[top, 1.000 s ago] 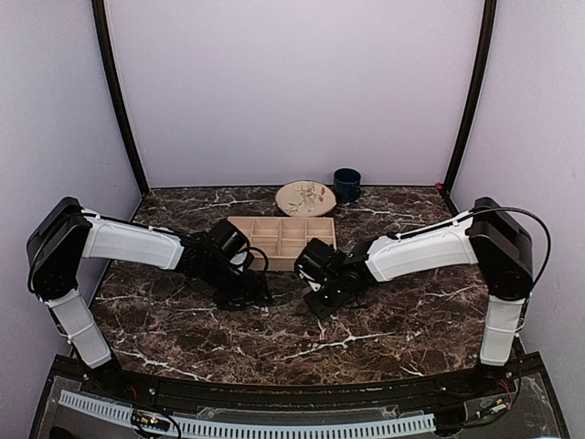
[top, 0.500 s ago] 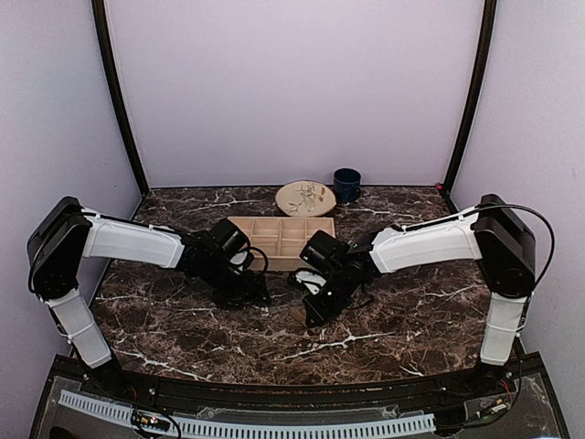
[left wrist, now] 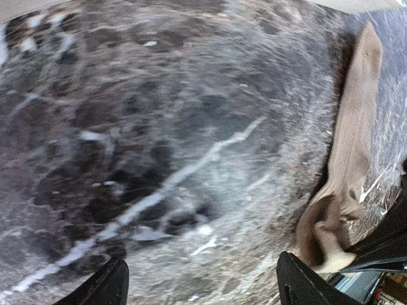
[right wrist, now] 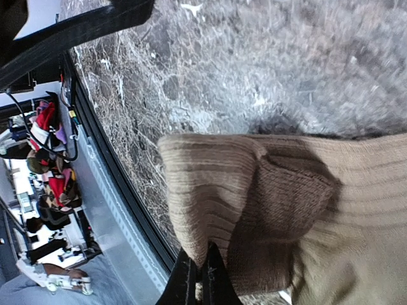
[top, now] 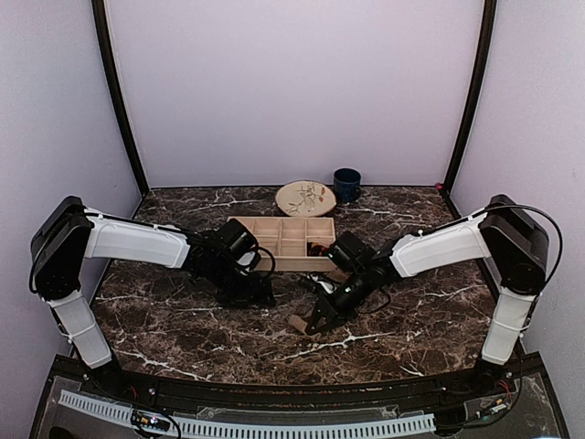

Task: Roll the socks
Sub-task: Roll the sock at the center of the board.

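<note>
Rolling is barely started: the right gripper clamps the folded end of the tan sock, low centre in the top view. The left gripper hangs spread and empty. Most rolling remains.

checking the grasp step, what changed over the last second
The right gripper closed on the tan sock and drew its end toward the near edge of the table. The left gripper stayed open; tray, plate and mug did not move.
</note>
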{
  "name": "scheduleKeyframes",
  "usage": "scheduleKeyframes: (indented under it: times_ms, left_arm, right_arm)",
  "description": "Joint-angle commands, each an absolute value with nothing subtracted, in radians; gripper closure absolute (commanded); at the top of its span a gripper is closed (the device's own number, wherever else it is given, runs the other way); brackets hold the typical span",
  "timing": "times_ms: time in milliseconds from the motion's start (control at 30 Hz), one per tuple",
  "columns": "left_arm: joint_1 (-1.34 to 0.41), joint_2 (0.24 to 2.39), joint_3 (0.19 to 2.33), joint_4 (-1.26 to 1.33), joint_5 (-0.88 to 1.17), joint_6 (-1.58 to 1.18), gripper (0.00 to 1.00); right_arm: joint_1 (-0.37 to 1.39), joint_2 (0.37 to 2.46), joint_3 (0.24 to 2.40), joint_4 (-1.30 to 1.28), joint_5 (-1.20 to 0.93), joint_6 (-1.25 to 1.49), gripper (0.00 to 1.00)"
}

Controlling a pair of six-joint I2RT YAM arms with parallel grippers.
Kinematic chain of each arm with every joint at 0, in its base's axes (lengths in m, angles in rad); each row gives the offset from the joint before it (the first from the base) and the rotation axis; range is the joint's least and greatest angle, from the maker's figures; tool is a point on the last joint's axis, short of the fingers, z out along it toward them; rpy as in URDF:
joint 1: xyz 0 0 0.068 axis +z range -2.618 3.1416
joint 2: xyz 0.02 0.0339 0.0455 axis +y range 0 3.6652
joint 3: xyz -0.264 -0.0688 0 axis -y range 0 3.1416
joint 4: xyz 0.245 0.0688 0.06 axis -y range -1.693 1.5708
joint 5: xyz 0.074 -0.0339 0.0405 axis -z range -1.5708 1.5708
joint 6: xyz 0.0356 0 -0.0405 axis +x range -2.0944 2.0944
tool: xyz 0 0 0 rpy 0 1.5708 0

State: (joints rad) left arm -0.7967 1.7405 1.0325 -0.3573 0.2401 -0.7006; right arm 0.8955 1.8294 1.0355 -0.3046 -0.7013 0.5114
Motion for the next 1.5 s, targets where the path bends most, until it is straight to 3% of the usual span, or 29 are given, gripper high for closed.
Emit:
scheduleKeyframes:
  times_ms: [0, 667, 1133, 1467]
  left_arm:
    - [-0.835, 1.763, 1.092, -0.373, 0.219, -0.672, 0.17]
    - [-0.963, 1.788, 1.120, -0.325, 0.214, -0.609, 0.17]
    - [-1.022, 1.819, 1.147, -0.313, 0.306, -0.534, 0.18]
    - [-1.042, 1.872, 1.170, -0.361, 0.249, -0.533, 0.18]
  right_arm:
    - [0.892, 1.856, 0.981, -0.167, -0.807, 0.567, 1.00]
    - [0.827, 1.881, 0.826, -0.046, -0.882, 0.600, 1.00]
    - [0.795, 1.899, 0.820, -0.058, -0.912, 0.569, 1.00]
    - [0.791, 1.899, 0.819, -0.060, -0.928, 0.569, 1.00]
